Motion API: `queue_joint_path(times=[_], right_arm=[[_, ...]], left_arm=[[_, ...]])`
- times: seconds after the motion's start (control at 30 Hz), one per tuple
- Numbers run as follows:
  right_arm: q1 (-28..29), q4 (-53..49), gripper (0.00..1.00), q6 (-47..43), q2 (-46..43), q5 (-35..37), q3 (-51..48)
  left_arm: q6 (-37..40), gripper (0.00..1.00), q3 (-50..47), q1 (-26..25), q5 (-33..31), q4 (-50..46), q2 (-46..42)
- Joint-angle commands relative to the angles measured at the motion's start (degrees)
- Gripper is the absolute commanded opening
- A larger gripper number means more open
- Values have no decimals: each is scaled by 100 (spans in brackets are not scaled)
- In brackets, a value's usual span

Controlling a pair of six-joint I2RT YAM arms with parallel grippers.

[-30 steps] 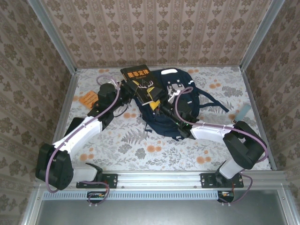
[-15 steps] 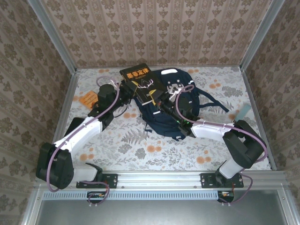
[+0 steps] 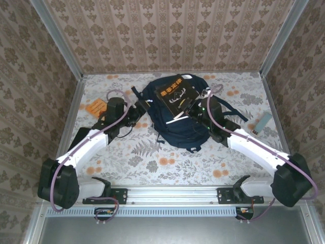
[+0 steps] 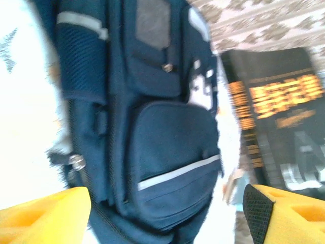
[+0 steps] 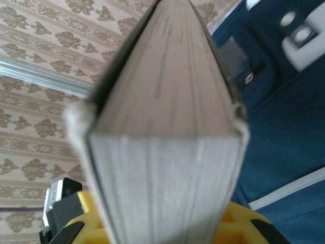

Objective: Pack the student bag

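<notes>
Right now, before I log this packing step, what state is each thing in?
student bag: lying on the table, front side up.
book: closed, clamped at one edge, held over the student bag.
right gripper: shut on the book.
left gripper: open, empty, beside the student bag.
orange card: flat on the table, apart from both arms.
pale blue item: flat on the table.

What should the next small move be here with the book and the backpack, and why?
Probably bring the open left gripper in to the zipper pull on the student bag and take hold of it. The right gripper is shut on the black book, holding it over the bag, but the bag's front pockets look closed.
</notes>
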Motion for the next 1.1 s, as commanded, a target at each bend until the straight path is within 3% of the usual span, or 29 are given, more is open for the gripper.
queue_joint_path(times=[0.0,0.2,0.4,0.6,0.93,1.07], right_arm=[[-249,-1103,9,-730,-510,281,294],[-704,-2001,9,-964,-1392,612,54],[-1275,-3418,10,-1143,-1971,895,204],[-1912,-4085,11,-1277,-2280,863,115],[-2576,-4296,12,-1277,-2715,539,-208],[-2634,-4277,12,-1243,-2771,446,-268]], left_arm=[[1582,81,395,-139,-111,-1097,1],[3078,84,1215,-1090,-838,-1939,536],[3951,91,2248,-1994,-1404,-2481,1406],[4740,93,3664,-2685,-1932,-3233,2578],[5612,77,5555,-3150,-2280,-4183,4537],[5733,70,6216,-3197,-2762,-4600,5101]])
